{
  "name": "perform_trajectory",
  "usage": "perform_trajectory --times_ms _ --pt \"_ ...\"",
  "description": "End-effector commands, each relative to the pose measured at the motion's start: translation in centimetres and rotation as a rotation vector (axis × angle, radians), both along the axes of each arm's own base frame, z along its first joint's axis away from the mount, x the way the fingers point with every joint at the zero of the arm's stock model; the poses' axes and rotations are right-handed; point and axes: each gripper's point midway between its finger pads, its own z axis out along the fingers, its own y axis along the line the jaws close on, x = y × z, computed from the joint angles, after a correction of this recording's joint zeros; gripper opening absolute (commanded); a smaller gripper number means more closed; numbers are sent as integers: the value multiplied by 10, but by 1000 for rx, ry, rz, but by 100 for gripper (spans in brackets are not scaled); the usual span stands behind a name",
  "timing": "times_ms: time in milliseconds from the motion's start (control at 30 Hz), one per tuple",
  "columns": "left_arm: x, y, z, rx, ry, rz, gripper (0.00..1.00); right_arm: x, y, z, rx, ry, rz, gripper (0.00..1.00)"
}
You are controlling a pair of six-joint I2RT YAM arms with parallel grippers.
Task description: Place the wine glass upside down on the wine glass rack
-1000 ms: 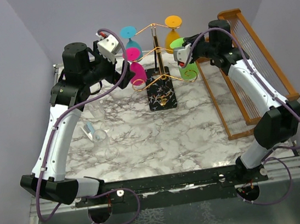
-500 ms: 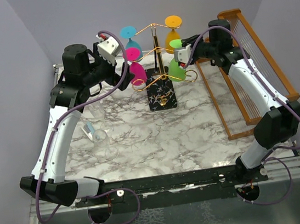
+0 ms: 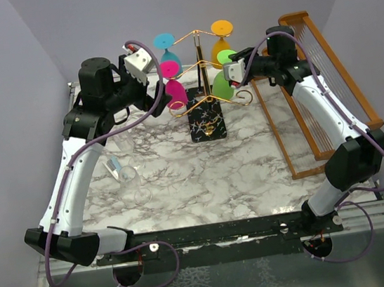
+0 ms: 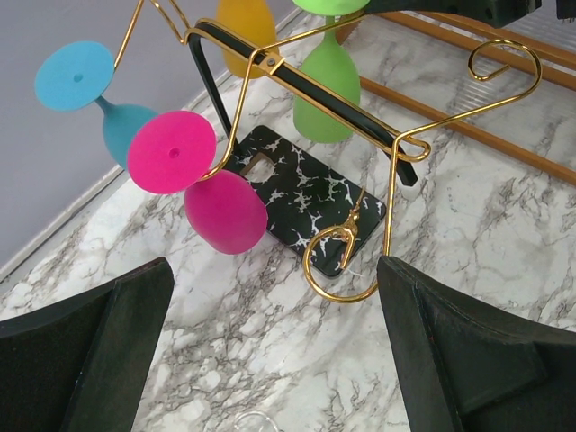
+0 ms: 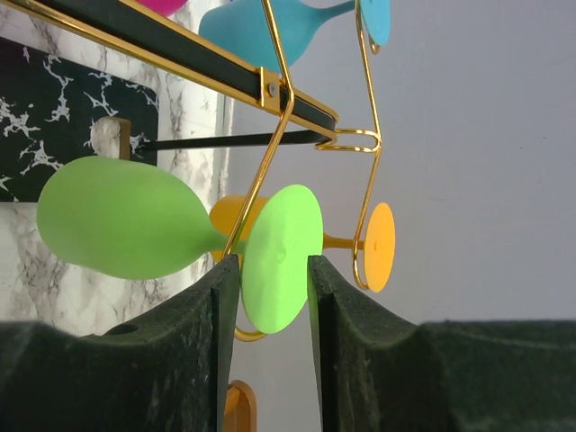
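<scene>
The gold wire wine glass rack (image 3: 200,63) stands on its black speckled base (image 3: 207,120) at the back middle. A blue glass (image 3: 163,42), an orange glass (image 3: 221,28) and a pink glass (image 3: 175,93) hang on it upside down. My right gripper (image 3: 234,68) is opening around the foot of a green wine glass (image 5: 126,229), whose stem lies against a gold arm of the rack (image 5: 270,90); the bowl hangs down and tilted. My left gripper (image 3: 161,98) is open and empty beside the pink glass (image 4: 225,209).
A brown wooden slatted rack (image 3: 318,77) stands along the right side. A clear glass (image 3: 129,173) lies on the marble table (image 3: 203,170) at the left, with a small blue-and-white thing (image 3: 113,168) beside it. The purple walls are close behind the rack.
My right gripper has moved slightly left with the green glass, its bowl still under the rack's right arm. The left arm has barely moved.
</scene>
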Motion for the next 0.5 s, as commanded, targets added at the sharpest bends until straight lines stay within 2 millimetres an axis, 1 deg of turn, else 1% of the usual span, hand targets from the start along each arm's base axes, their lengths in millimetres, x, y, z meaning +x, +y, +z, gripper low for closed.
perform_trajectory --times_ms 0,233,467 --pt "-5 6 7 9 -37 9 99 -19 11 16 54 15 63 37" --pt "2 21 0 72 -48 81 99 -34 20 20 96 65 122 41" --pt "7 47 -18 188 -50 169 99 -52 30 40 187 121 181 49"
